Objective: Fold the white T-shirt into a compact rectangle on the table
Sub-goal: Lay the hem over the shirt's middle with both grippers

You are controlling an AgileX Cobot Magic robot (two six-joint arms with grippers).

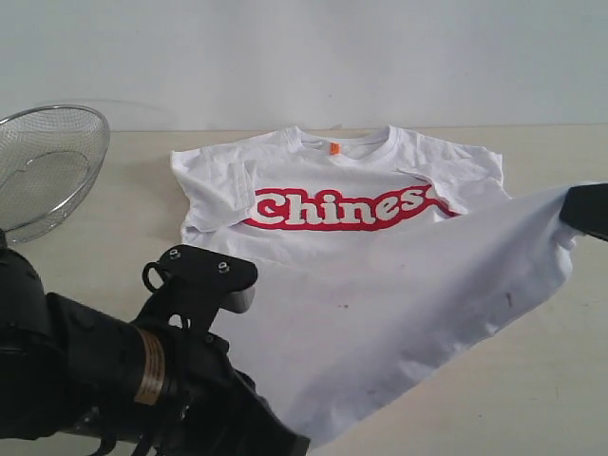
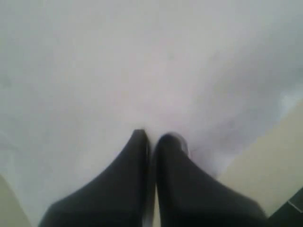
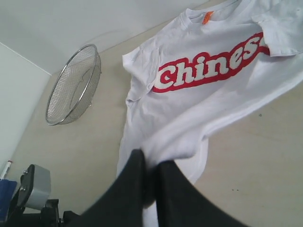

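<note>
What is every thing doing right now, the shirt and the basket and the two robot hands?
T-shirt: print up, bottom part lifted off the table, not folded small yet.
Left gripper: shut on the T-shirt's bottom edge.
Right gripper: shut on the T-shirt, holding it up.
Basket: tilted on the table, nothing in it.

Plain off-white wall (image 1: 304, 57) in soft, even light.

Free near right; centre, far left blocked.
Bare table (image 1: 541, 380) near right; mesh basket (image 1: 47, 166) far left; white T-shirt (image 1: 323, 237) spans centre, raised hem crossing toward right.
</note>
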